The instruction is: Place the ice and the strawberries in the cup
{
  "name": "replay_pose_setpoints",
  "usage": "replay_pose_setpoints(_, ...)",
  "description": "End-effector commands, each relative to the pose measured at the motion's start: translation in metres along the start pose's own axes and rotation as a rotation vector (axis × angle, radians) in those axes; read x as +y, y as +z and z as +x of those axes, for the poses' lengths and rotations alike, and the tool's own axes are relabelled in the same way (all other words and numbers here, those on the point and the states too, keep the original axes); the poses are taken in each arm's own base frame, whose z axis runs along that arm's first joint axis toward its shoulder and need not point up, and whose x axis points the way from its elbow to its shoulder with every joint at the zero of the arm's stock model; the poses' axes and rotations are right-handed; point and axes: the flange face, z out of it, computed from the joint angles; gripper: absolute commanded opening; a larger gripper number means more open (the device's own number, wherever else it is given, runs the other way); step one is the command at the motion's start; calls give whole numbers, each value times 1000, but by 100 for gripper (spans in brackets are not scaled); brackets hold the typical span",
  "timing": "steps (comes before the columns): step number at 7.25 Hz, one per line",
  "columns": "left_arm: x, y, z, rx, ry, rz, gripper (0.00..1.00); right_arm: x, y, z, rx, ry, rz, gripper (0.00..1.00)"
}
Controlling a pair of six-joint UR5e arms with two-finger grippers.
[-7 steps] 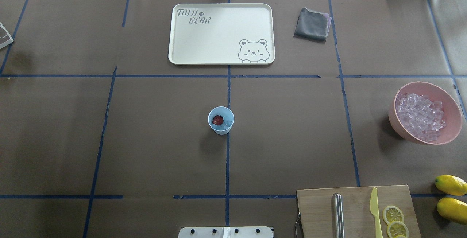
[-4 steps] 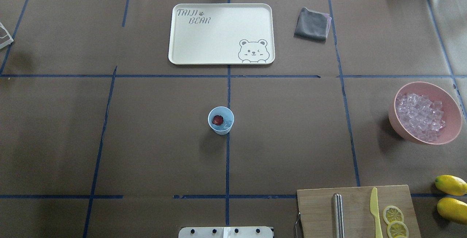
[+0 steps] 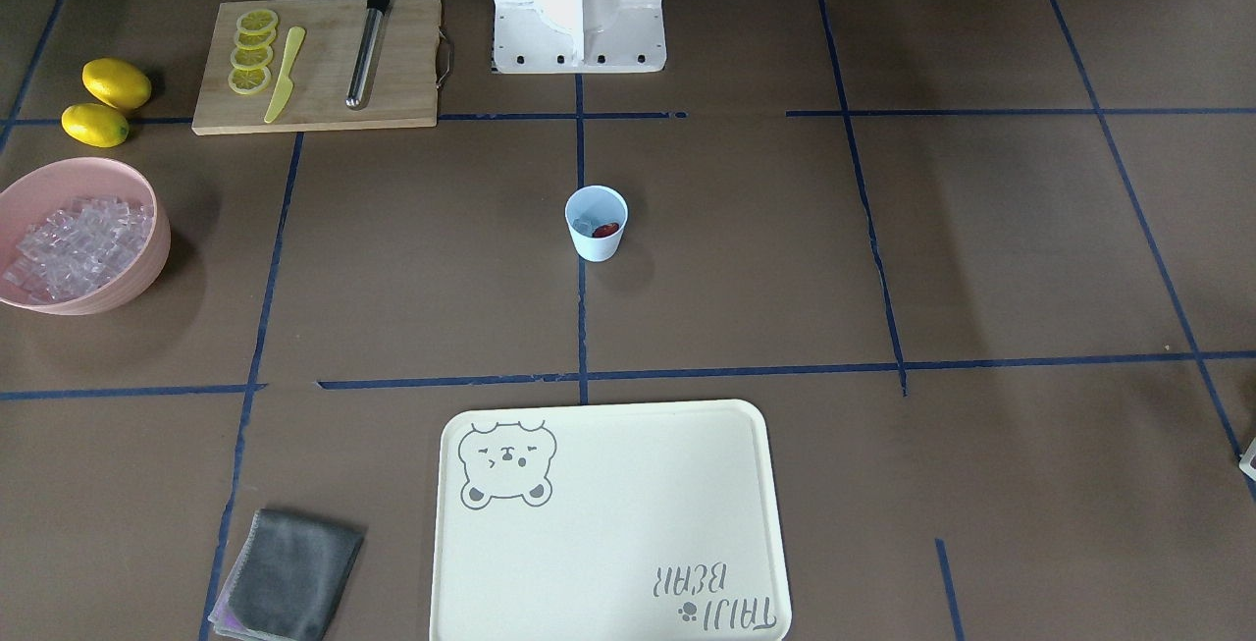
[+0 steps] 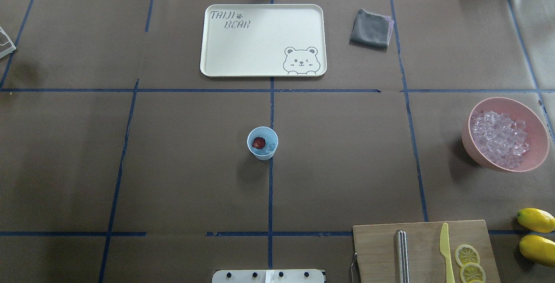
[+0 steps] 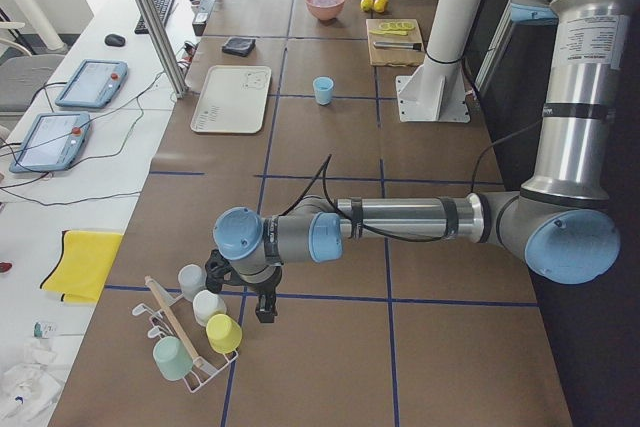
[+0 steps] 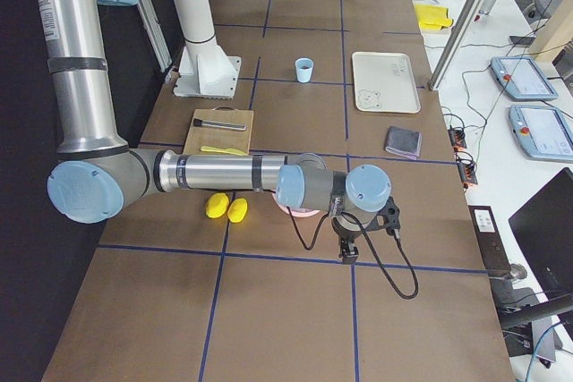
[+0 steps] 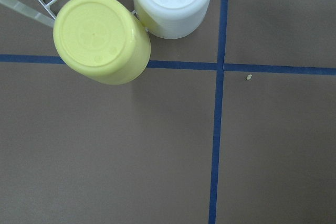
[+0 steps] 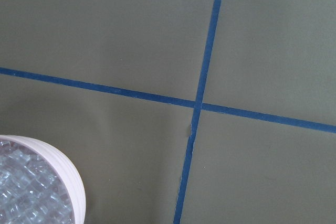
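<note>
Brown paper gridded with blue tape covers the counter [image 4: 173,166]. Over its left end the left gripper [image 5: 263,309] hangs pointing down. It shows only from the side, so I cannot tell how far apart its fingers stand. Its wrist camera looks onto the upturned bases of a yellow cup [image 7: 101,38] and a white cup [image 7: 172,1], which sit on a rack [image 5: 160,325] just beside it.

The right gripper [image 6: 347,250] hangs the same way over the right end, and the spacing of its fingers cannot be judged either. It is near a pink bowl [image 4: 466,138] heaped with ice cubes [image 4: 498,138].

Well apart from both, the pale blue cup [image 4: 262,154] stands upright on a tape line at the counter's middle. It holds the dark-red strawberry [image 4: 259,143] and a clear ice cube [image 4: 270,147] side by side.

Beyond it lies a cream tray [image 4: 260,36] printed "TAIJI BEAR" with a paw mark and a winking bear face. A folded grey cloth [image 4: 370,28] lies beside the tray.

Near the robot's base a wooden cutting board [image 4: 377,248] carries a metal rod [image 4: 402,255], a yellow knife [image 4: 445,244] and lemon slices [image 4: 467,255]. Two whole lemons [image 4: 535,219] lie just off its right edge.
</note>
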Motion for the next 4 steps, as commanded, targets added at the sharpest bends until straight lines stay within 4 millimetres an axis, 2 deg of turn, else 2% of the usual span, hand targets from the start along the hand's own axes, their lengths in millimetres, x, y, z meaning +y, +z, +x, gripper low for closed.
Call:
replay_pose_setpoints(1,0,0,0,0,0,0,100,10,-6,13,7,19,10,100)
replay_pose_setpoints(4,-1,-1,0,-2,1,1,100,11,-7,16,25,23,8,100)
